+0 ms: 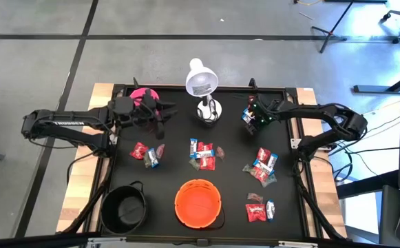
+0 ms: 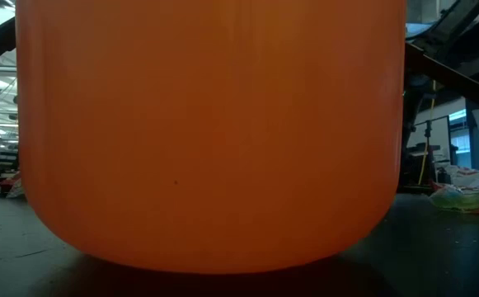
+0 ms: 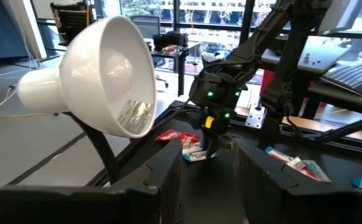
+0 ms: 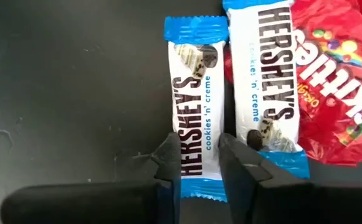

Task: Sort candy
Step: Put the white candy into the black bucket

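Candy lies in small heaps on the black table: one heap (image 1: 148,155) at left, one (image 1: 203,155) in the middle, one (image 1: 261,167) at right and one (image 1: 259,210) near the front. Far back on the right, my right gripper (image 1: 250,118) points down, shut on a blue-and-white bar (image 4: 196,106). A second such bar (image 4: 265,81) and a red packet (image 4: 336,81) lie beside that bar. My left gripper (image 1: 162,117) hangs open beside the pink cup (image 1: 144,96), with nothing between its fingers (image 3: 165,180). My right gripper pinches the blue-and-white bar by its two long edges (image 4: 196,171), close to one sealed end. One finger (image 4: 168,165) is on each side. The fingers come steeply from above and lie across the bar. The bar lies flat on the table.
A white desk lamp (image 1: 201,81) stands at the back middle between the two grippers. An orange bowl (image 1: 198,203) sits at the front middle and fills the low view (image 2: 210,132). A black bowl (image 1: 124,209) sits at the front left.
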Robot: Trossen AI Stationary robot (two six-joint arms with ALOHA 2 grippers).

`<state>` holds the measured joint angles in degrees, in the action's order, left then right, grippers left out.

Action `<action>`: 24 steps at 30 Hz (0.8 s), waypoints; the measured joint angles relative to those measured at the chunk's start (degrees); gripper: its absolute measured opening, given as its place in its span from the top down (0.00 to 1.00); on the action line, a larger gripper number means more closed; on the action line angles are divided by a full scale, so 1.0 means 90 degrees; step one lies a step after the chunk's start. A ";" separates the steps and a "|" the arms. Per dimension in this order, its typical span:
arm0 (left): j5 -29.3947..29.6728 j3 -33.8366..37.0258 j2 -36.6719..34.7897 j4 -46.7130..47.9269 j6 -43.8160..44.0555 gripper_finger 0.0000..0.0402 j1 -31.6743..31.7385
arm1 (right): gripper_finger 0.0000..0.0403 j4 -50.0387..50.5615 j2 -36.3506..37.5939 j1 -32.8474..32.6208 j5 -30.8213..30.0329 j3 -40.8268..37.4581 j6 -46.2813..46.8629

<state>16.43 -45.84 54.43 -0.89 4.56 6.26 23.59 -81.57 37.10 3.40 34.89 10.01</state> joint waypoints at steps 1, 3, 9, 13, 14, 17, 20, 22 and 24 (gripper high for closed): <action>0.0000 0.0000 0.0000 0.0000 0.0000 0.67 -0.0032 | 0.81 -0.0002 0.0021 0.0001 0.0095 0.0000 -0.0003; 0.0001 0.0000 0.0055 -0.0012 0.0000 0.67 -0.0102 | 0.80 0.0025 0.0075 -0.0065 0.0264 0.0000 0.0005; -0.0004 0.0001 0.0301 -0.0005 0.0136 0.67 -0.0254 | 0.84 0.0070 0.0314 -0.0605 0.0315 0.0132 0.0016; -0.0002 0.0002 0.0498 0.0001 0.0167 0.67 -0.0353 | 0.87 0.0214 0.0411 -0.1053 0.0315 0.0332 0.0059; -0.0001 0.0000 0.0538 -0.0002 0.0172 0.67 -0.0385 | 0.88 0.0246 0.0439 -0.1157 0.0313 0.0401 0.0100; -0.0005 0.0000 0.0629 0.0000 0.0284 0.67 -0.0477 | 0.92 0.0324 0.0572 -0.1495 0.0313 0.0544 0.0184; 0.0000 0.0000 0.0668 -0.0007 0.0334 0.67 -0.0570 | 0.97 0.0329 0.0768 -0.1819 0.0310 0.0685 0.0200; -0.0001 0.0002 0.0680 -0.0002 0.0338 0.67 -0.0639 | 0.99 0.0326 0.0896 -0.2028 0.0308 0.0775 0.0242; 0.0000 0.0000 0.0703 -0.0015 0.0405 0.67 -0.0707 | 0.99 0.0331 0.1013 -0.2224 0.0269 0.0871 0.0265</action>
<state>16.42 -45.84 60.76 -1.02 8.21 -0.11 26.57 -72.45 17.08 5.83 42.73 12.40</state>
